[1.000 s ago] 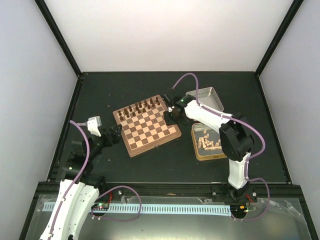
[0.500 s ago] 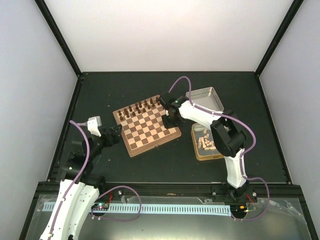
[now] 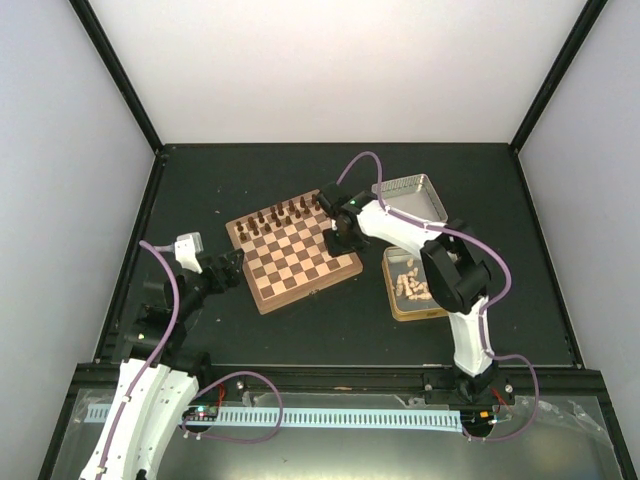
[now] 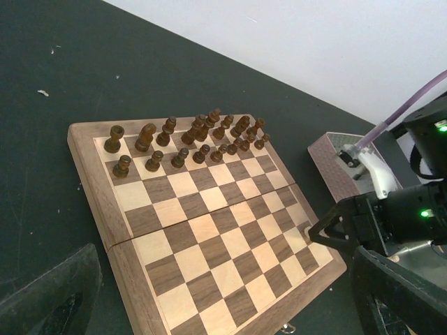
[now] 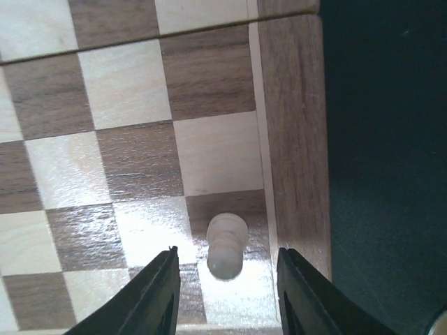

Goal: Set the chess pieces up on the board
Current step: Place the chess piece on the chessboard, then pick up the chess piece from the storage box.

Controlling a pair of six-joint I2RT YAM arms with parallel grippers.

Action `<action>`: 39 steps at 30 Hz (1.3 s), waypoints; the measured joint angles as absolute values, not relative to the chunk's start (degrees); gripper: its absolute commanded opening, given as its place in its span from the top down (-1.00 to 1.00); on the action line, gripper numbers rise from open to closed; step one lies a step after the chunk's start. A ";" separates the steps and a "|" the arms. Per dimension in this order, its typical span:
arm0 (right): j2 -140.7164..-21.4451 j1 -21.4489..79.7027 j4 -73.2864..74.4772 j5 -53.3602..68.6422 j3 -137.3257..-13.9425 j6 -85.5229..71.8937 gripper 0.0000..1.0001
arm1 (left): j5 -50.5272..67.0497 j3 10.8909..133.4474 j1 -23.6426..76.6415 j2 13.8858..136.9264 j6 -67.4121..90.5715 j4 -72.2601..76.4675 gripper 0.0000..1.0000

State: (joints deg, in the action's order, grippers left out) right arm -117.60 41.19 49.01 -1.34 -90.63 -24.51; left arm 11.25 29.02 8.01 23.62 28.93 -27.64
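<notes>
1. The dark table (image 3: 250, 330) is carrying everything in the scene.
2. The board (image 3: 292, 250) is lying flat near the middle of the table, turned at an angle to its edges.
3. A gold tin (image 3: 420, 317) is sitting just right of the board.
4. A silvery lid (image 3: 415, 198) is resting beyond the tin, at the far right.
5. A pale speck (image 4: 43, 92) is lying on the table, left of the board.

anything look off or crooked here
The board lies turned at an angle to the edges of the table. The pale piece inside the open right gripper seems to stand about centred on a dark square.
</notes>
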 measured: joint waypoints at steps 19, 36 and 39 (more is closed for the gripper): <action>-80.31 27.03 38.50 -10.02 -54.46 -33.56 0.35 | 14.04 29.02 8.01 24.18 28.03 -24.91 -0.97; -86.74 23.57 34.41 -8.93 -50.00 -35.03 0.57 | 15.29 29.02 8.01 25.52 28.08 -23.97 -0.98; -87.29 23.51 34.17 -9.23 -49.98 -35.09 0.55 | 15.29 29.02 8.01 25.50 28.08 -23.97 -0.98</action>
